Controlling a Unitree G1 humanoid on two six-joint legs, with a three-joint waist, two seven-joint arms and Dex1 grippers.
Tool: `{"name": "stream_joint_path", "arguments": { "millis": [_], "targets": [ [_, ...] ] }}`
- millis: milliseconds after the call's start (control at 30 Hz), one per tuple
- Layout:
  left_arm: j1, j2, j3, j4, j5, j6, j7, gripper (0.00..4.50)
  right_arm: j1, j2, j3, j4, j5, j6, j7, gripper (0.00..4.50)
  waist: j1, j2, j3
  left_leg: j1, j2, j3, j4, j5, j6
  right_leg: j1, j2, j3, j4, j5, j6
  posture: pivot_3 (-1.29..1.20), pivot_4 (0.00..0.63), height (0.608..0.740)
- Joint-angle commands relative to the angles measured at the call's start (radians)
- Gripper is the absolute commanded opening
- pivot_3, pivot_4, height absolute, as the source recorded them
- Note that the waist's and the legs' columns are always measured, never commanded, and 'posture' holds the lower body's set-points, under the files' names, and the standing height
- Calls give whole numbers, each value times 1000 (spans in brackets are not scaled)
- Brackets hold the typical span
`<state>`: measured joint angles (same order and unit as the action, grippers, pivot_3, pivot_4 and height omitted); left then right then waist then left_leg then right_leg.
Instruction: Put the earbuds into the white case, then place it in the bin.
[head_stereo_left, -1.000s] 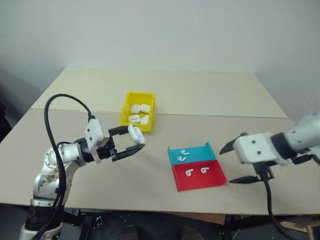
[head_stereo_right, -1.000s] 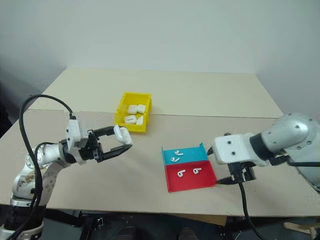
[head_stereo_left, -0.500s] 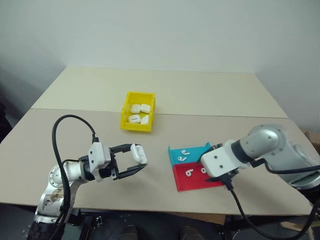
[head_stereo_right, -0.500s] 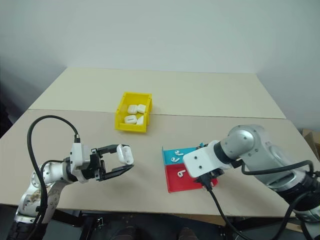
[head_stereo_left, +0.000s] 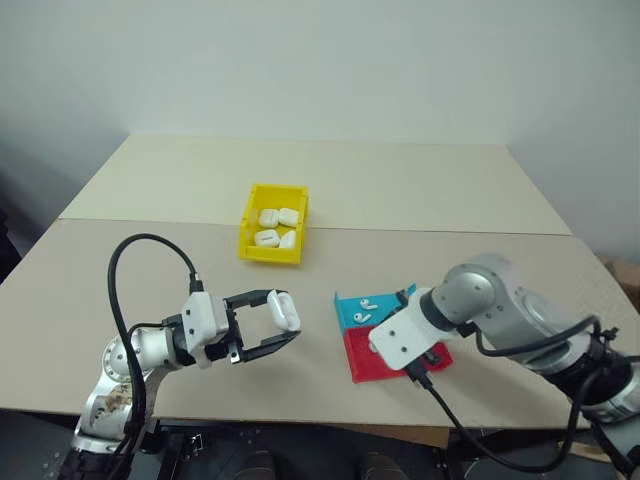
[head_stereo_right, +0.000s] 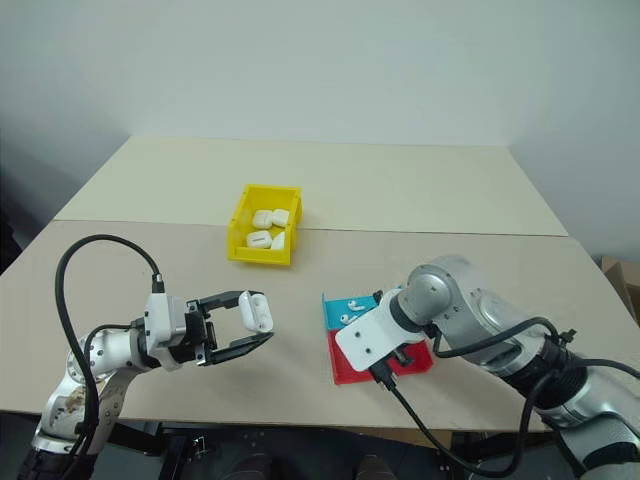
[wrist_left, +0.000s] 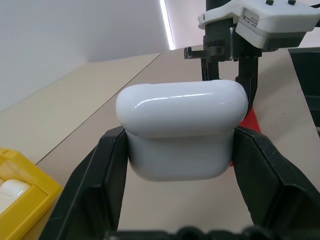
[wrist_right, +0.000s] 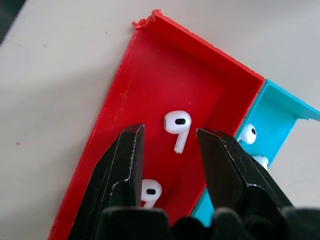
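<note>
My left gripper (head_stereo_left: 286, 318) is shut on the white case (head_stereo_left: 284, 310), a glossy rounded case with its lid open, held above the table left of the trays. The case (wrist_left: 182, 127) sits squarely between the black fingers (wrist_left: 107, 165). My right gripper (wrist_right: 171, 134) points down into the red tray (wrist_right: 150, 90), open, with its fingertips on either side of one earbud (wrist_right: 177, 125) and not touching it. A second earbud (wrist_right: 150, 191) lies closer in the same tray. The yellow bin (head_stereo_left: 270, 252) stands farther back on the table.
Several white cases (head_stereo_left: 275, 227) lie inside the bin. A shallow blue tray (head_stereo_left: 385, 308) adjoins the red tray (head_stereo_left: 375, 365) on its far side and holds two more earbuds (head_stereo_left: 365, 303). My right arm's cable hangs over the table's front edge.
My right arm swung in from the right and came down over the red tray, its fingers narrowing. My left gripper, still holding the case, sank a little.
</note>
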<state>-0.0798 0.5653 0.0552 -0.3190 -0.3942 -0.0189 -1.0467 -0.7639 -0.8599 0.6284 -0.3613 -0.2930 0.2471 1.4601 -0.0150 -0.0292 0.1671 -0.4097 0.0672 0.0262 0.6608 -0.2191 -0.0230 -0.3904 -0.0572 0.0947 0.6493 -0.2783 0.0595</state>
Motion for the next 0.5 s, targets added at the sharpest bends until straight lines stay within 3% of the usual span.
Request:
{"name": "stream_joint_path", "arguments": {
  "millis": [33,500],
  "targets": [
    [1,4,-2,-29,2,-28,16,2816,-24,23,6,16,-43,-30,6,2074,1,0,0,0,0,0,0,0,0,0,0,0,0,0,0,0,150,740],
    [19,24,1,-39,16,-26,43,2816,-28,82,14,92,-100,-102,23,2074,2,0,0,0,0,0,0,0,0,0,0,0,0,0,0,0,150,740]
  ]
}}
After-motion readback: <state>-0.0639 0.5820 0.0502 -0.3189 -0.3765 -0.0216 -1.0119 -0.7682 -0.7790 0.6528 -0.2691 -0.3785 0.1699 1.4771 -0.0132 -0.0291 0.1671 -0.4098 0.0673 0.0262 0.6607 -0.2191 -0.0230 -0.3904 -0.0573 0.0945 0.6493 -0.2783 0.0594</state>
